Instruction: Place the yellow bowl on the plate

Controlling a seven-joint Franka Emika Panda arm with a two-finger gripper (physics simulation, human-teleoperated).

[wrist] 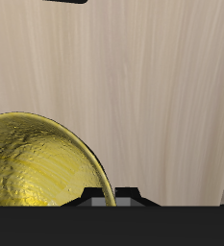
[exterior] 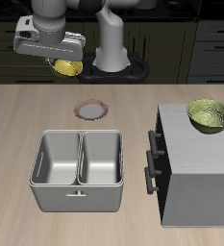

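While the yellow bowl [exterior: 66,66] hangs in the air at the back of the desk [exterior: 17,125], it sits just under the claw [exterior: 65,60], which is pinching it by the rim and carrying it clear of the wood; only its lower half peeks out beneath the grey wrist housing from where I stand. From the claw's own view the bowl [wrist: 41,163] fills a good part of the frame, its speckled, shiny inside facing the camera and its rim running in under the dark finger [wrist: 102,199], with bare pale desk [wrist: 142,86] behind it. The plate [exterior: 91,110], with its pale centre and reddish rim, lies flat on the desk nearer the front than the bowl and a little to one side, well apart from it and with nothing on it. Closer to the front edge stands a grey metal two-compartment basin [exterior: 77,171], both halves bare. Beside that is a grey cabinet [exterior: 195,173] with dark handles on its side, and on its top rests a larger yellow-green bowl [exterior: 210,115]
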